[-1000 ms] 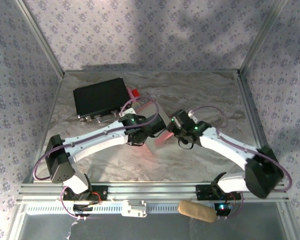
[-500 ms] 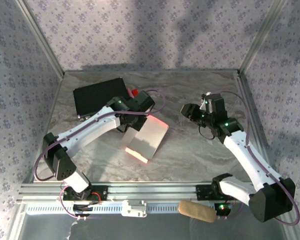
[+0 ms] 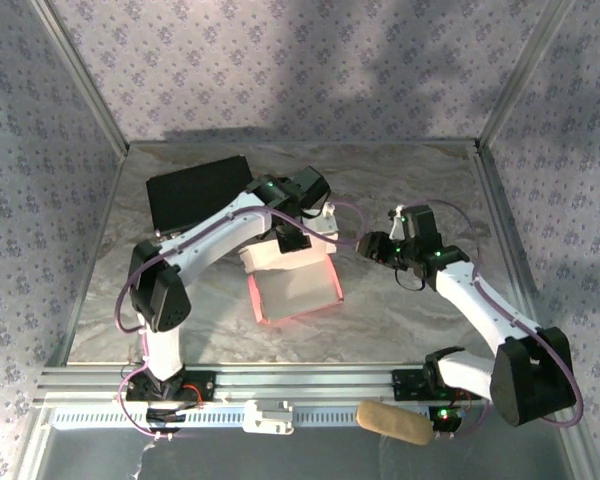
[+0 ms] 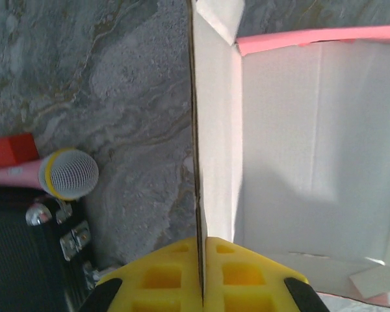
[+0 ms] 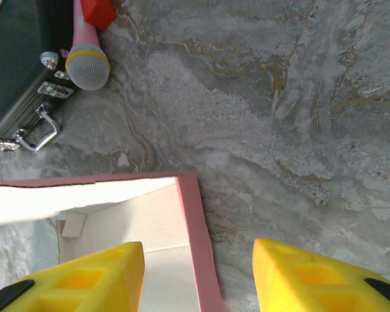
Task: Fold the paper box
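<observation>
Paper box (image 3: pixel 295 295): half-formed, whitish inside up, at the middle of the table (image 3: pixel 420 320). Left gripper (image 4: pixel 201 250): clenched on one thin upright wall. Right gripper (image 5: pixel 198 276): jaws parted above the pink side edge, holding nothing. Risk: the pinched wall likely buckles or slips if it is pushed unevenly

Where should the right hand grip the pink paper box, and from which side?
The box's right wall rim, from straight above: that thin upright edge lies below and between the right hand's open fingers, while the left hand pinches another wall.
</observation>
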{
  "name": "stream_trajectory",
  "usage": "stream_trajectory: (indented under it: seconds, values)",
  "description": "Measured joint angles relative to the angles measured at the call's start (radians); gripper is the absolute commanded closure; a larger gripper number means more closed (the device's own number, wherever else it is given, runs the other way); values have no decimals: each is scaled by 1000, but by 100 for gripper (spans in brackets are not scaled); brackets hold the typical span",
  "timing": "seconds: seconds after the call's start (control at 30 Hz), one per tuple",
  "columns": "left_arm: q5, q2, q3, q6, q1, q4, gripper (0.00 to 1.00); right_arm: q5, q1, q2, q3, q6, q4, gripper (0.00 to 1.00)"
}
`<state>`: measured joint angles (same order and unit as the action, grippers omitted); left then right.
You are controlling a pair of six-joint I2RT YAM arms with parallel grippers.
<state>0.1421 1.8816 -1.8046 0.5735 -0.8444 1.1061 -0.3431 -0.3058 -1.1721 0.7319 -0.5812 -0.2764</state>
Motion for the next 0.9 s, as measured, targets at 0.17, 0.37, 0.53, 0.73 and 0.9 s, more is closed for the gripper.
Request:
stream_trajectory:
  seconds: [0.17, 0.37, 0.53, 0.73, 0.9]
  values:
    - [26, 24, -13, 13, -3, -26, 63, 42, -55, -16, -3, 6, 24, 56]
    - [97, -29, -10, -118, -63, -151, 54, 127, -147, -25, -66, -41, 71, 57]
    - [209, -213, 34, -388, -134, -225, 54, 259, -299, -61, -80, -124, 67, 57]
    - [171, -746, 565, -893, -50, -313, 60, 403, -446, -213, -36, -195, 11, 61]
    - [25, -1003, 1062, -1146, 73, -407, 62, 490, -469, -336, 34, -221, -27, 64]
